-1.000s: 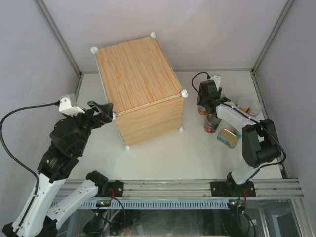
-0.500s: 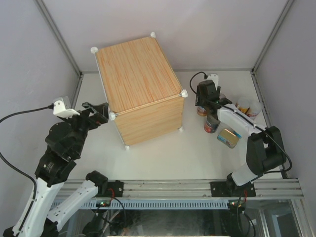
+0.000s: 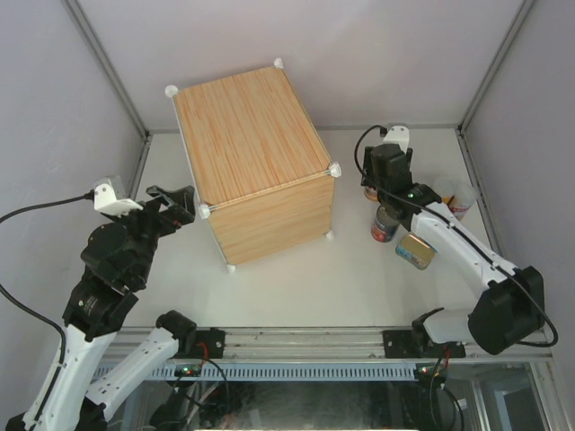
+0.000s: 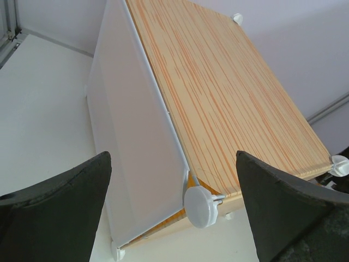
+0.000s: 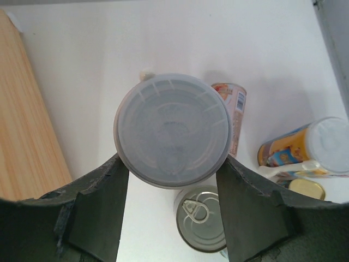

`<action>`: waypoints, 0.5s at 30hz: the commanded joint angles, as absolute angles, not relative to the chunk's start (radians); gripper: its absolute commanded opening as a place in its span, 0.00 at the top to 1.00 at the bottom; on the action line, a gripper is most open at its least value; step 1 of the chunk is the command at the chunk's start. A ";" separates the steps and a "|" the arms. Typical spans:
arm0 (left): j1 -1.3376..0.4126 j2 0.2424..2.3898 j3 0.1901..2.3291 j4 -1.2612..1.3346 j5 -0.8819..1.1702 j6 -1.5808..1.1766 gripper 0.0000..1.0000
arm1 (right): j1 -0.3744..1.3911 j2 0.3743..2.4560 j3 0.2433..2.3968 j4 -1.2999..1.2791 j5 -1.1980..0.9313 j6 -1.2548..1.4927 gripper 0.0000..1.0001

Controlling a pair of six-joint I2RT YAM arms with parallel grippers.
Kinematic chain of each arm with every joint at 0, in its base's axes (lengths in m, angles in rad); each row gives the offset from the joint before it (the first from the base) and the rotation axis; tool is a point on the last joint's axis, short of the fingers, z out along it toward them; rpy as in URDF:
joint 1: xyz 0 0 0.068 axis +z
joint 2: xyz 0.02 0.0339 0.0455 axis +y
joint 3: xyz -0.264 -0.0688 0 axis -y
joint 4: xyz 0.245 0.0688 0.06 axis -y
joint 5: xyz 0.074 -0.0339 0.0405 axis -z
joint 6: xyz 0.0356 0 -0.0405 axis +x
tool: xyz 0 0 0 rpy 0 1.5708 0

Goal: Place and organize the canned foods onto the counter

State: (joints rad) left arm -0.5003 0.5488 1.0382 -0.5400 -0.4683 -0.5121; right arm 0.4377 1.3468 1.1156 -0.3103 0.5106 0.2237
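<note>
The counter (image 3: 247, 135) is a large wood-grain cube with white ball corners at the table's back left; its top also shows in the left wrist view (image 4: 229, 87). My right gripper (image 3: 379, 186) is shut on a slim can with a pale lid (image 5: 172, 128) and holds it above the table, right of the counter. Below it stands the dark tomato can (image 3: 386, 224), its pull-tab top showing in the right wrist view (image 5: 202, 218). A flat gold-blue tin (image 3: 415, 250) lies beside it. My left gripper (image 3: 184, 205) is open and empty at the counter's near-left corner (image 4: 200, 204).
Two more orange-labelled cans (image 3: 445, 190) with pale lids stand by the right wall, one of them in the right wrist view (image 5: 305, 144). A pink-labelled can (image 5: 235, 109) stands behind the held one. Metal frame posts run up the back corners.
My right arm has risen with the can in its grip. My left gripper has drawn back a little to the left.
</note>
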 commanded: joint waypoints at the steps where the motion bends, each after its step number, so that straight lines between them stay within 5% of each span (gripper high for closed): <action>1: -0.492 0.559 1.062 -0.486 -0.483 -0.503 0.00 | 0.490 1.223 1.226 -0.212 0.609 0.159 1.00; 15: -0.491 0.561 1.065 -0.474 -0.500 -0.505 0.00 | 0.709 1.153 1.443 -0.192 0.756 -0.034 1.00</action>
